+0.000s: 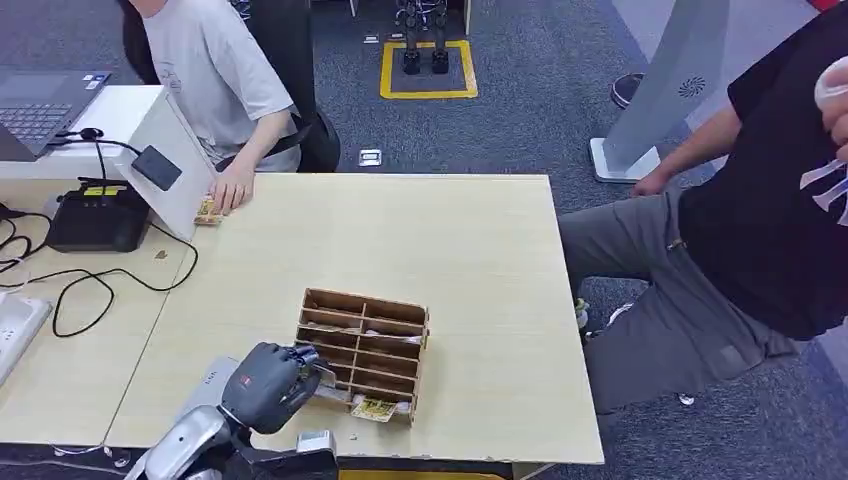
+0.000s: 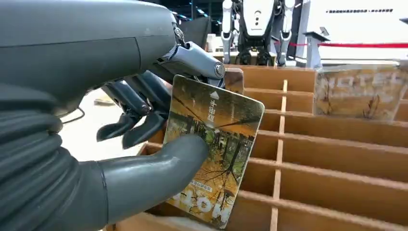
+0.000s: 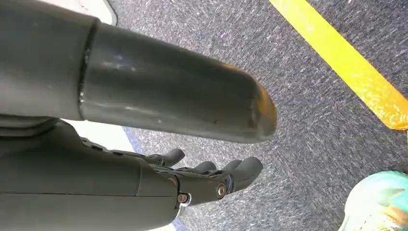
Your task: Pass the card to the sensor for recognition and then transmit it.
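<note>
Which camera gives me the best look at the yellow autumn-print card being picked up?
The left wrist view: the yellow autumn-print card is close and sharp, pinched by the left robot hand. The head view has it hidden behind that hand; the right wrist view faces carpet.

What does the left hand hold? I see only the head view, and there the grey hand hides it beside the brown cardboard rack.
Observer: The left hand pinches a yellow-orange printed card between its thumb and its dark fingers, as the left wrist view shows.
Operator: Is the card out of the rack?
Observer: It stands in front of the brown cardboard slotted rack; I cannot tell whether its lower edge is free of the rack.
Operator: And the right hand?
Observer: The right hand hangs over the grey carpet floor, fingers apart, holding nothing.
</note>
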You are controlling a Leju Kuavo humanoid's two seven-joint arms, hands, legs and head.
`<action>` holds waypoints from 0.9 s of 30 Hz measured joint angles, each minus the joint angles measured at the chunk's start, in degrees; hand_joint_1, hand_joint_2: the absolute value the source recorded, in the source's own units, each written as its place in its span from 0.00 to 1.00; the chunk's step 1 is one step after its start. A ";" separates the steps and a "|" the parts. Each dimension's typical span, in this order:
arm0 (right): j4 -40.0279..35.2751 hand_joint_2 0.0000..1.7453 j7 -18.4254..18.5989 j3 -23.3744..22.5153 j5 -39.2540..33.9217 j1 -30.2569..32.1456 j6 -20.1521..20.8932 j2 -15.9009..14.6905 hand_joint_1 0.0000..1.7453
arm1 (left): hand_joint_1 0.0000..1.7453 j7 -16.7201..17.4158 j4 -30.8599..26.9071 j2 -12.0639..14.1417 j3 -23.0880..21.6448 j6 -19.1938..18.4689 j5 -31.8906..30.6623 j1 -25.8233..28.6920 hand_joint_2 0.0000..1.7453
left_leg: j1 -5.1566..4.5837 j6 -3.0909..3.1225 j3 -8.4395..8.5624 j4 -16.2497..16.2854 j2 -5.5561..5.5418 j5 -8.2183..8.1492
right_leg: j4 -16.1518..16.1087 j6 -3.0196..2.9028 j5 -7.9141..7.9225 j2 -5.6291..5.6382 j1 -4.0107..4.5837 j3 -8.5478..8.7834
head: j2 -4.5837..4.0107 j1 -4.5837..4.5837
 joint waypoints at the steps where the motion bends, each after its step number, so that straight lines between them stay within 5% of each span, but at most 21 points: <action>1: 0.00 0.00 0.00 -0.02 0.13 0.00 0.07 0.00 0.00 | 1.00 -0.33 -0.39 0.24 0.28 0.04 0.66 -0.06 1.00 | 0.00 0.00 0.00 0.01 0.00 0.00 | 0.00 0.00 0.00 0.00 0.00 0.00 | 0.02 0.00; 5: 0.00 0.00 -0.13 -0.09 0.63 0.01 0.37 0.00 0.00 | 1.00 -1.79 -4.49 3.29 2.52 -0.22 4.66 -3.08 1.00 | 0.04 0.00 -0.01 0.01 -0.02 0.08 | 0.01 -0.01 0.02 -0.05 0.01 -0.01 | 0.02 -0.02; 10: 0.00 0.00 -0.46 -0.94 1.61 0.05 0.41 0.00 0.00 | 1.00 -3.13 -12.44 8.51 11.99 -5.82 10.65 -10.83 1.00 | 0.10 -0.13 0.01 0.00 -0.02 0.17 | 0.09 -0.09 0.07 -0.02 0.04 -0.04 | 0.02 -0.02; 14: 0.00 0.00 -0.46 -1.09 2.30 0.03 0.66 0.07 0.00 | 1.00 1.39 -12.72 10.14 17.53 -6.56 3.62 -16.55 1.00 | 0.10 -0.14 0.01 0.00 -0.03 0.17 | 0.10 -0.09 0.06 -0.03 0.04 -0.04 | 0.00 0.00; 20: 0.00 0.00 0.44 -1.13 3.50 -0.35 1.18 0.39 0.00 | 1.00 8.28 -1.96 10.12 19.65 -5.36 -4.28 -24.07 1.00 | 0.08 -0.13 0.02 0.01 -0.01 0.19 | 0.10 -0.13 0.10 -0.02 0.03 -0.03 | 0.00 0.00; 27: 0.00 0.00 1.25 -1.11 4.15 -0.36 1.25 0.52 0.00 | 1.00 10.19 8.60 9.31 19.63 -4.26 -7.13 -26.44 1.00 | 0.08 -0.13 0.00 0.01 0.01 0.19 | 0.09 -0.13 0.10 0.03 0.02 -0.09 | 0.02 -0.02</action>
